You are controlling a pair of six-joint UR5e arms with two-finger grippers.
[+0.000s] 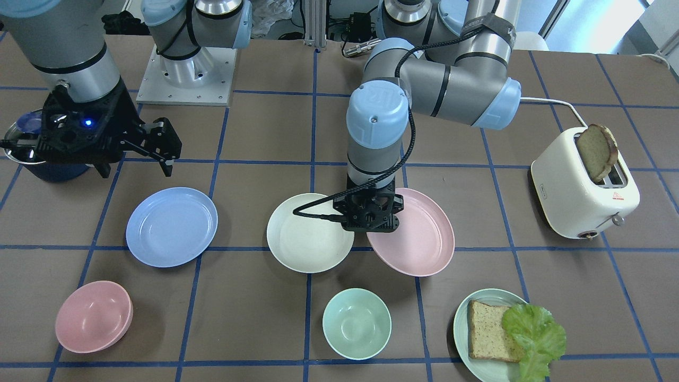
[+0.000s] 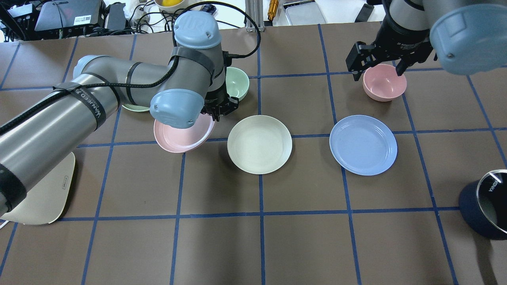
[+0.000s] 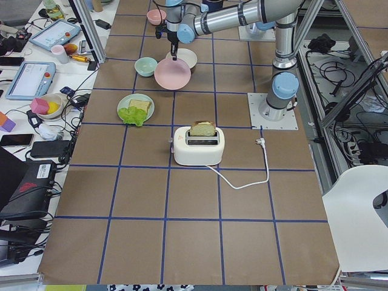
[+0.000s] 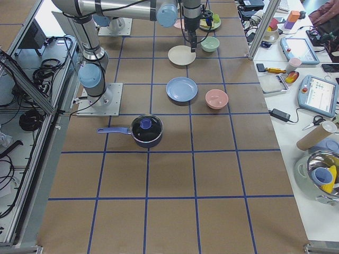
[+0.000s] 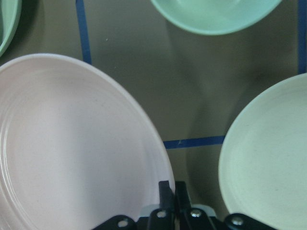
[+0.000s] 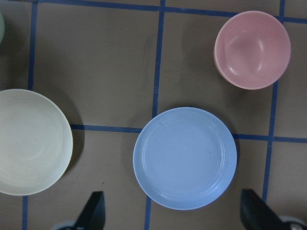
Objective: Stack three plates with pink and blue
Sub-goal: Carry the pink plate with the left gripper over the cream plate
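My left gripper [image 5: 168, 188] is shut on the rim of the pale pink plate [image 1: 419, 239] and holds it slightly tilted, well above the table. The plate also shows in the overhead view [image 2: 180, 136] and the left wrist view [image 5: 72, 153]. The cream-white plate [image 1: 305, 241] lies flat right beside it, toward the table's middle [image 2: 259, 144]. The light blue plate [image 1: 171, 226] lies flat further toward my right side [image 2: 363, 144]. My right gripper [image 2: 376, 65] is open and empty, hovering high over the blue plate [image 6: 184, 158] and the pink bowl.
A pink bowl [image 1: 93, 317] and a mint bowl [image 1: 356, 323] stand beyond the plates. A mint plate [image 1: 477, 339] bears bread and lettuce. A white toaster [image 1: 583, 196] with a bread slice is at my left. A dark saucepan [image 2: 485, 209] stands at my right.
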